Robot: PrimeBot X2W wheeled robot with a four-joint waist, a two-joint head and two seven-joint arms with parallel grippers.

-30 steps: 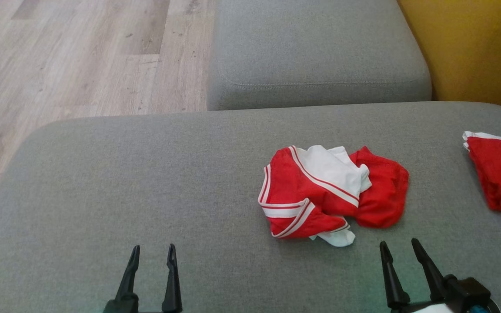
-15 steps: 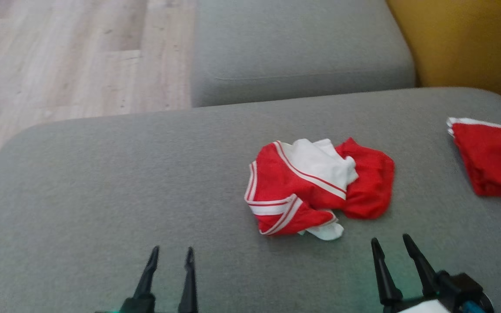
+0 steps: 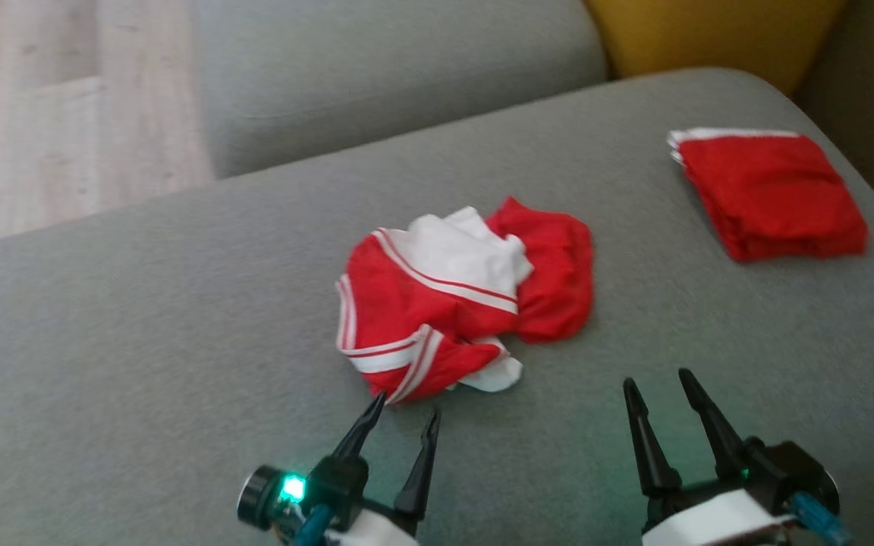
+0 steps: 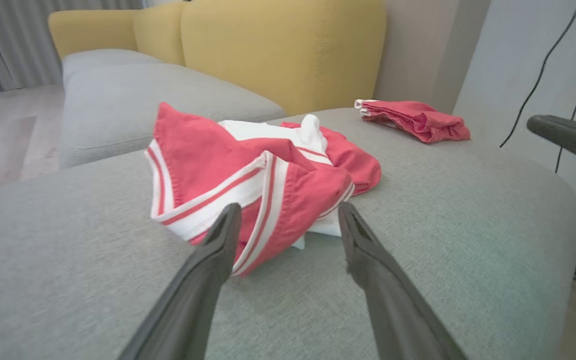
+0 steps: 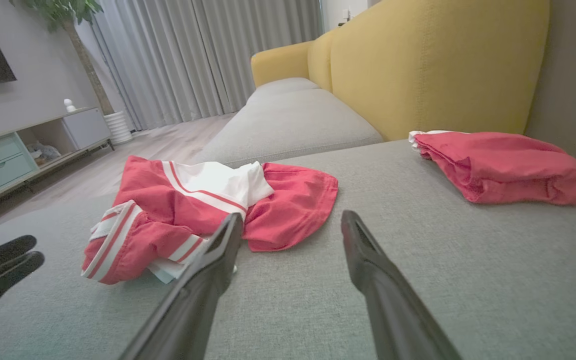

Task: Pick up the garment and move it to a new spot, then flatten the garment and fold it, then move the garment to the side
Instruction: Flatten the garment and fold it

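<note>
Hovering low over the grey sofa seat (image 3: 141, 318), left fingers (image 3: 361, 431) spread wide and empty, tips right at the striped near fold of the crumpled red-and-white garment (image 3: 407, 303); touching or just short of it, impossible to tell. Seen along those fingers, that fold bunched up just ahead of and between the two tips. Right fingers (image 3: 640, 436) likewise parted and holding nothing, a little short of the garment, with its red lobe ahead and to their left. Folded red piece (image 3: 771, 193) well beyond the right fingers, off to their right, apart from the heap.

Judged step: the first pick-up. To do it well, ease the left fingers forward and slightly down to bring the raised striped fold fully between them before closing. Bite deep enough to catch more than one layer, yet stay off the seat cover beneath. Close firmly, then lift straight up to test the hold. Bring the right fingers onto the red lobe for a second hold and less dangling. Choose a landing spot on the bare stretch left of the left fingers, clear of the folded piece.
</note>
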